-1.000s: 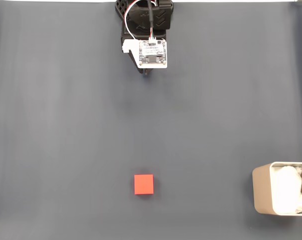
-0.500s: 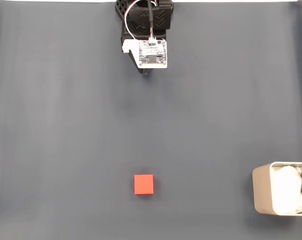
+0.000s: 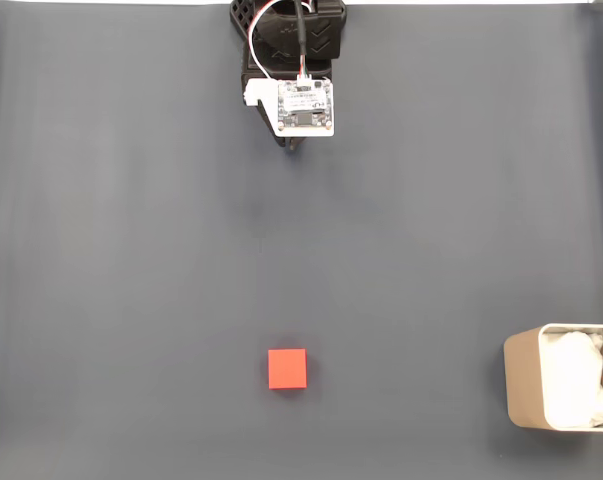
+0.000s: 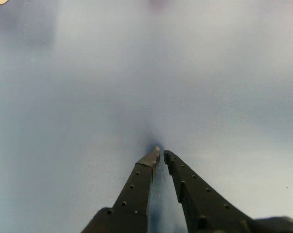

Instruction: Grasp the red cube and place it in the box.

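Nothing is done yet: gripper (image 4: pixel 161 154) sits nearly closed and empty at the mat's far edge, red cube (image 3: pixel 287 368) lies well apart, untouched, box (image 3: pixel 522 385) waits at the right.

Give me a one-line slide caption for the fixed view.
Arm folded at the top edge, far from the red cube on the dark mat; the box waits at lower right.

plain dark grey table mat (image 3: pixel 131 250)

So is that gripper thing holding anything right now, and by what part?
Nothing is held. In the wrist view the gripper has its fingertips nearly together over bare table, and the red cube lies far off, alone on the cloth.
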Controlling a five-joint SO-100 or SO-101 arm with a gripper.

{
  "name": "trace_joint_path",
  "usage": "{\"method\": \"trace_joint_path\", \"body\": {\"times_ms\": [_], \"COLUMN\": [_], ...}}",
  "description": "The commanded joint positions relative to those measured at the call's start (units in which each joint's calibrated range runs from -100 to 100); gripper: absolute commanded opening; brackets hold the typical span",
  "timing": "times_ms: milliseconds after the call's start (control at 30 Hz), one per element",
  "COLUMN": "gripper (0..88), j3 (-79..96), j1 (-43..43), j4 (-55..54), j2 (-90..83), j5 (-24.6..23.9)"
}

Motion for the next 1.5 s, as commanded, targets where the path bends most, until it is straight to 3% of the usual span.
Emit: {"method": "trace_joint_path", "body": {"times_ms": [0,1033,1467], "gripper": [0.2,0.0,0.0], "j3": [0.45,0.45,-10.41], "j1": [-0.5,-0.5,-1.42], "j4": [1.28,1.28,-19.62], "j2": [0.09,0.09,10.83], "j5": [-0.39,-0.29,1.71]}}
